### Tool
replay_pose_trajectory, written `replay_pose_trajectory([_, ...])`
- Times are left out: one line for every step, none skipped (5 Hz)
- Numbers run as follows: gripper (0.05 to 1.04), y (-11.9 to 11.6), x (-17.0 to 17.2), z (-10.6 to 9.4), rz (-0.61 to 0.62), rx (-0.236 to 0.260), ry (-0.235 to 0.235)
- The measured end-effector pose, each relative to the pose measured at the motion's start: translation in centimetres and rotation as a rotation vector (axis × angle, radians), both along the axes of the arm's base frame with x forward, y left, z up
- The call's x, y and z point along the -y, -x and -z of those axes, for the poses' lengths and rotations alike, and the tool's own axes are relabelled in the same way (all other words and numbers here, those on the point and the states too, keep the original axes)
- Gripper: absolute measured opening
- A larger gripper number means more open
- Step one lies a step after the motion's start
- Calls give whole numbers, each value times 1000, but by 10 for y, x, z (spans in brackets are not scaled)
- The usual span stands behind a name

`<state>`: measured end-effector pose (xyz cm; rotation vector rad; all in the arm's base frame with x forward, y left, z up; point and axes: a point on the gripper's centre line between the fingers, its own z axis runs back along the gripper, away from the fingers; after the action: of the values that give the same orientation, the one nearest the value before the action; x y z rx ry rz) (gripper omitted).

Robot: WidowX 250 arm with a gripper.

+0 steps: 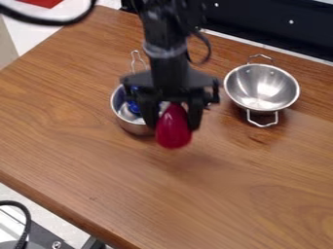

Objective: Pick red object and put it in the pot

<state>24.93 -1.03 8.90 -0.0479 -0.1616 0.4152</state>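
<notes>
Red object held in the gripper, near the middle of the frame.
The black gripper hangs down from the top edge, its two fingers clamped on the sides of the red object, whose rounded end points down above the wooden table. Partly hidden behind the gripper, left of centre, sits a small metal pot with a wire handle and something blue inside. At the upper right stands a wide two-handled pot, apart from the gripper.
</notes>
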Motion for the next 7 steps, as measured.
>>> replay_pose_trajectory([710, -18, -20, -18, -57, 68, -9])
replay_pose_trajectory([710, -30, -39, -18, -107, 90, -19])
replay_pose_trajectory([710, -34, -49, -10, -119, 82, -24])
replay_pose_trajectory([710, -35, -50, -6, -101, 78, -32])
replay_pose_trajectory([710, -34, -51, 1, -88, 55, -35])
replay_pose_trajectory([710, -32, -52, 5, -82, 58, -50])
replay_pose_trajectory([710, -31, -53, 18, -76, 38, -54])
